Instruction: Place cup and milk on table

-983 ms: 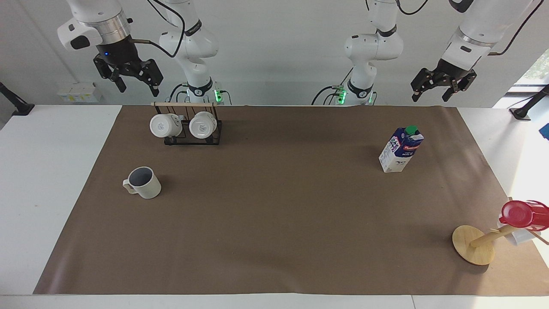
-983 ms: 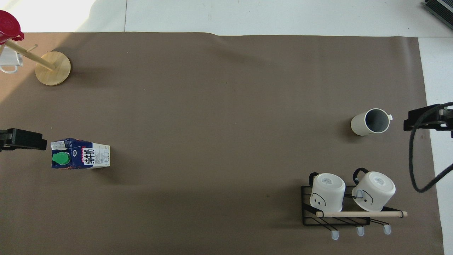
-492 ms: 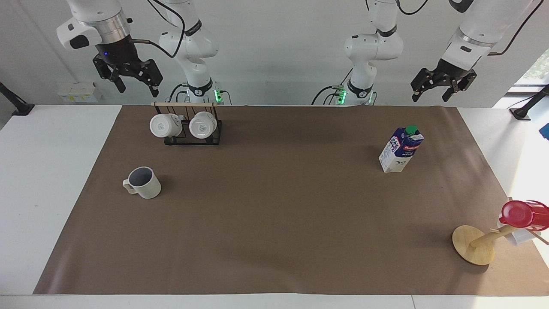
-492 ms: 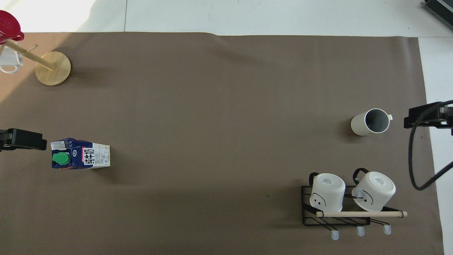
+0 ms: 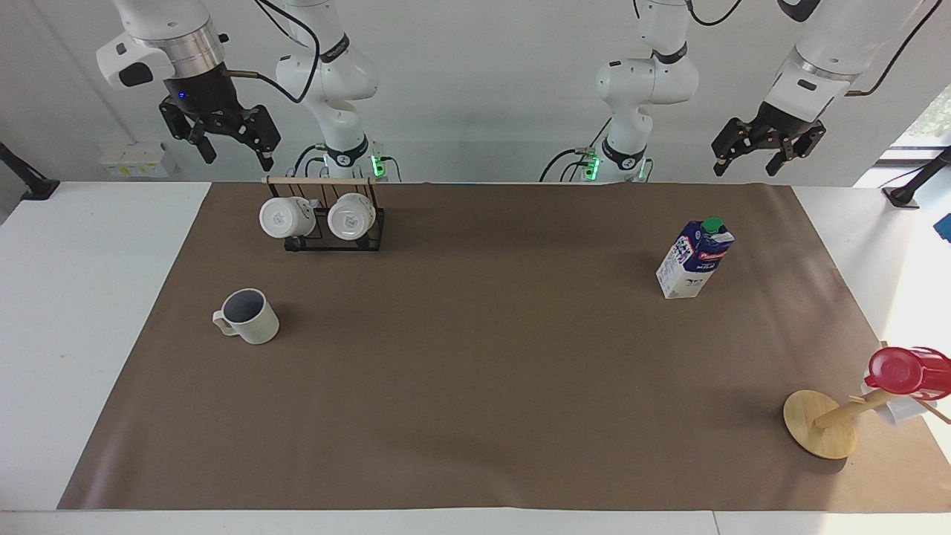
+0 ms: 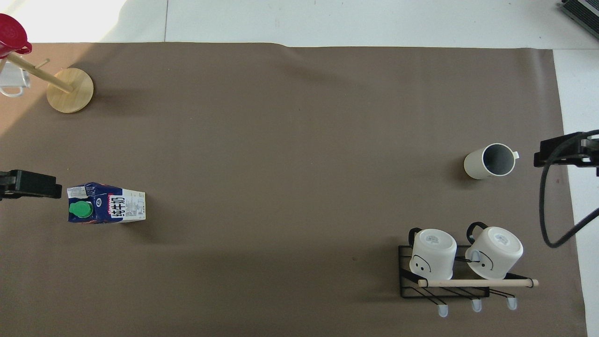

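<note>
Facing view: cup (image 5: 250, 316) upright on table (image 5: 475, 386), toward right arm's end; milk (image 5: 695, 259) upright toward left arm's end. Right gripper (image 5: 232, 146) and left gripper (image 5: 752, 155) raised, jaws spread, empty.

Overhead view: milk tall, likely to topple under a high grasp.

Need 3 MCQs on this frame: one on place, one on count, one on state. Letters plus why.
1. Where does the milk stand?
A. on the brown sheet, toward the left arm's end
B. in the rack
C. inside the cup

2. How many white mugs hang on the black rack?
A. one
B. two
C. four

3. How is the cup?
A. tipped over
B. held by a claw
C. upright, free

A: carton stands alone on the sheet.
B: two mugs show.
C: its mouth faces up, both claws are raised.
</note>
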`<state>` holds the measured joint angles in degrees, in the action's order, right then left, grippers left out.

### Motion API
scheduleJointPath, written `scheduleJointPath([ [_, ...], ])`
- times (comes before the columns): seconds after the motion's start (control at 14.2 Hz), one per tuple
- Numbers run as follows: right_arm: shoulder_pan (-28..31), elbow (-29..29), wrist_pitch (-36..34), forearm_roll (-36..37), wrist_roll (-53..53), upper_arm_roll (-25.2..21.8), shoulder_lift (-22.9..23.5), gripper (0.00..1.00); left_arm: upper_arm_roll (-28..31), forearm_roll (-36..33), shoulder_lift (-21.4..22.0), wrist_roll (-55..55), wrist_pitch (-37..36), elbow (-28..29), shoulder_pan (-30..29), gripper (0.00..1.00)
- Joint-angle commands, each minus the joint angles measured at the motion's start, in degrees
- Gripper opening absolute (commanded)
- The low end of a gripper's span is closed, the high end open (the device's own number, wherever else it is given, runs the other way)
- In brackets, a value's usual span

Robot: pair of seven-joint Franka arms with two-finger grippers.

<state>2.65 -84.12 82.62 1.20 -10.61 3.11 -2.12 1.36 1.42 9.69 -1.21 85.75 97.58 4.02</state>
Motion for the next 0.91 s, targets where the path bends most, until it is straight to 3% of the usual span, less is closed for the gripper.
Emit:
scheduleJointPath([
  [0.0, 1.1, -0.1, 2.2, 0.6, 1.7, 0.3, 1.2, 1.0, -0.1, -0.5, 0.0, -0.4, -1.2, -1.0, -0.3, 1.0],
  [0.42, 1.4, -1.1, 8.6, 0.7, 1.7, 0.3, 4.1, 1.0, -0.1, -0.5, 0.0, -0.4, -1.2, -0.9, -0.3, 1.0],
  [0.84, 2.6, -12.4, 19.8, 0.6, 4.7, 0.3, 4.3, 1.0, -0.1, -0.5, 0.0, -0.4, -1.2, -1.0, -0.3, 1.0],
])
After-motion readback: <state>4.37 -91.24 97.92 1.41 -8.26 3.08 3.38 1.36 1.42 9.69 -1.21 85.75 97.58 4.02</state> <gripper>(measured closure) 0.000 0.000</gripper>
